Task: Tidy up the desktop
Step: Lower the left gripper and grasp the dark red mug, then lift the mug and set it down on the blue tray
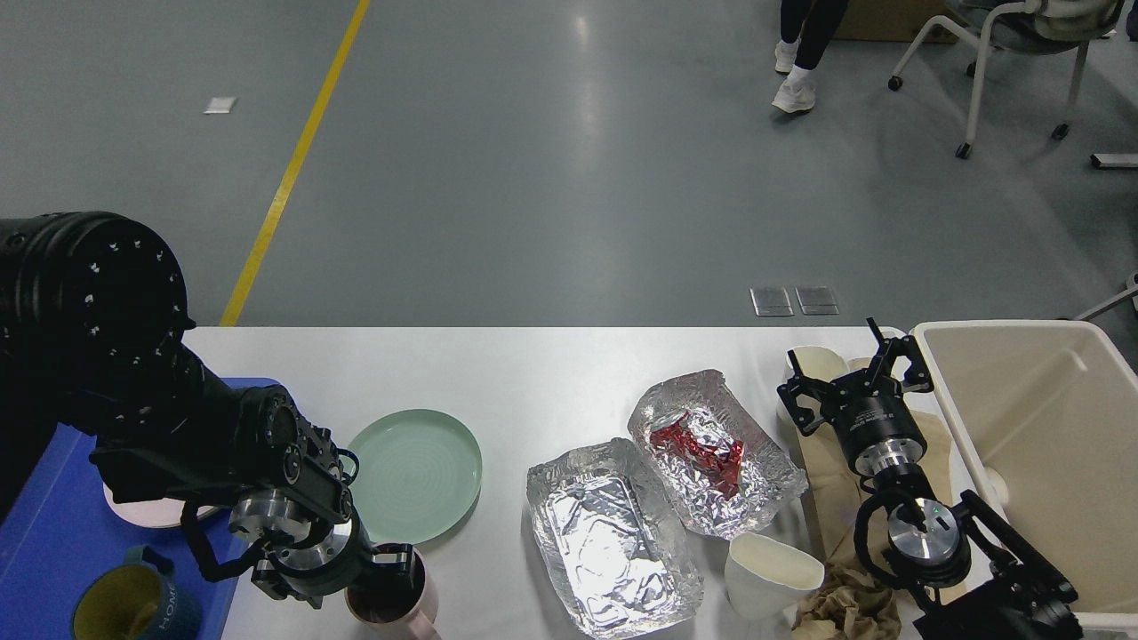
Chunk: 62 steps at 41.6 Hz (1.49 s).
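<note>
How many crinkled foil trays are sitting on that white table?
2. One empty silver foil tray lies near the front middle of the white desktop; the other silver foil tray, holding crumpled red wrapping, sits just behind and right of it, touching.

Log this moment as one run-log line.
left gripper: at pink mug rim, grasp unclear | right gripper: open, idle above brown paper | desktop: cluttered

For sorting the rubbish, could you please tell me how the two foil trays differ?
The near foil tray is empty; the far foil tray holds crumpled red wrapping. The near one looks longer and more rectangular, the far one more rounded. Both are crinkled silver foil, side by side on the desktop.
</note>
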Each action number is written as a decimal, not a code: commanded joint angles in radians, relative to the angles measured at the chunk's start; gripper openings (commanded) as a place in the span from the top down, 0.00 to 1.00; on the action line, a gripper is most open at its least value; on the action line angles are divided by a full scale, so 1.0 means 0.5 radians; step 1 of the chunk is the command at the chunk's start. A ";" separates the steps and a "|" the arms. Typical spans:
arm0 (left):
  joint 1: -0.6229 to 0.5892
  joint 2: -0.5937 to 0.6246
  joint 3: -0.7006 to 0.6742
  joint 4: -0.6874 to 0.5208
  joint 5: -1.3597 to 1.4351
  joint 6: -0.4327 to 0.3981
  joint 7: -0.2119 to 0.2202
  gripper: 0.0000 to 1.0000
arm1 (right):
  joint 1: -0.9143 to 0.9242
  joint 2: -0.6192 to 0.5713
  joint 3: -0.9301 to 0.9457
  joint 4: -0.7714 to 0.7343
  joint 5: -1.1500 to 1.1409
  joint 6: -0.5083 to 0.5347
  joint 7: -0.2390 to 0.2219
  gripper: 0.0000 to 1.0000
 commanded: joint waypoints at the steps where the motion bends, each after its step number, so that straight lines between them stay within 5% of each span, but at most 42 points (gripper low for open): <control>1: 0.024 -0.002 -0.034 0.037 -0.009 0.003 0.003 0.39 | 0.000 0.000 -0.001 0.000 0.000 -0.002 0.000 0.00; 11: 0.042 0.001 -0.056 0.043 -0.022 0.000 0.018 0.78 | 0.000 0.000 0.002 0.000 0.000 -0.002 0.000 0.00; 20: 0.046 0.005 -0.053 0.040 -0.025 -0.006 0.027 0.94 | 0.000 0.000 0.002 0.000 0.000 -0.002 0.000 0.00; 39: -0.083 0.093 -0.022 -0.070 -0.022 -0.067 0.043 0.99 | 0.000 0.000 -0.001 -0.003 0.000 0.001 0.000 0.00; 49: -0.497 0.277 0.061 -0.166 -0.022 -0.456 0.040 0.99 | 0.000 0.000 -0.001 -0.003 0.000 -0.002 0.000 0.00; 62: -1.338 0.437 0.239 -0.239 -0.016 -1.033 0.043 0.99 | 0.000 0.003 0.002 -0.003 0.000 -0.002 0.000 0.00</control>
